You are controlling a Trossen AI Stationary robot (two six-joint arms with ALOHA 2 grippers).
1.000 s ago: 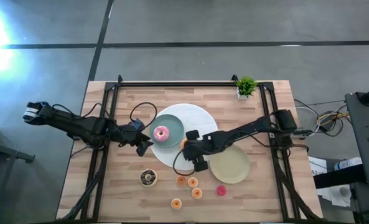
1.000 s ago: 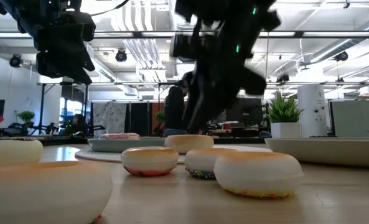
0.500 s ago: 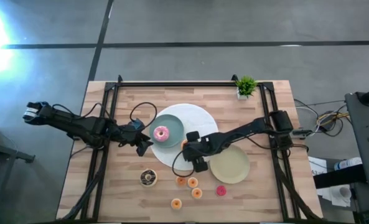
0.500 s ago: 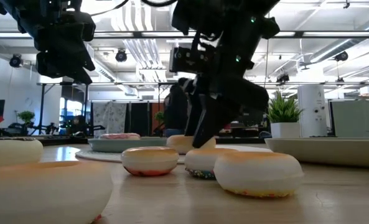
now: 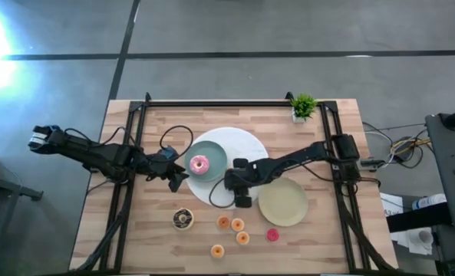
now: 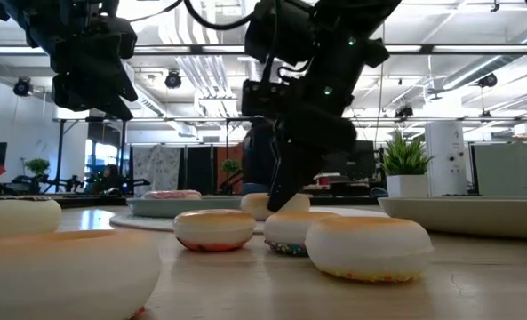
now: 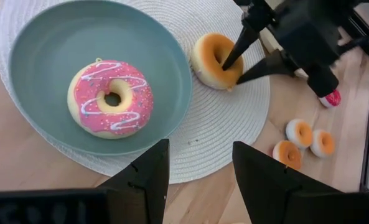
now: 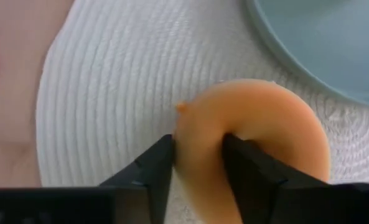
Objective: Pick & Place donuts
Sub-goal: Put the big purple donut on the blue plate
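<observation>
One pink donut (image 7: 111, 98) is lying inside the teal plate (image 7: 41, 50), which is sitting on the white woven mat (image 7: 231, 127) — the only donut plated so far, by my reading. The right gripper (image 7: 242, 60) is working just beside that plate: its two fingers are pinching one side of the orange donut's (image 7: 210, 57) ring, one finger in the hole, the other outside, with the donut resting on the mat and not yet lifted as far as I can tell. The left gripper (image 7: 196, 177) is hanging by the left edge of the mat, its fingers spread and holding nothing. The beige plate (image 5: 282, 202) is sitting to the right of the mat with nothing on it. Still waiting loose on the wooden table (image 5: 327, 238) in front of the plates: a chocolate donut (image 5: 183, 219), a cluster of small orange donuts (image 5: 237, 225) and a red donut (image 5: 272, 235). Judging by this, the job is early — one placed, one being gripped, roughly five left to move.
</observation>
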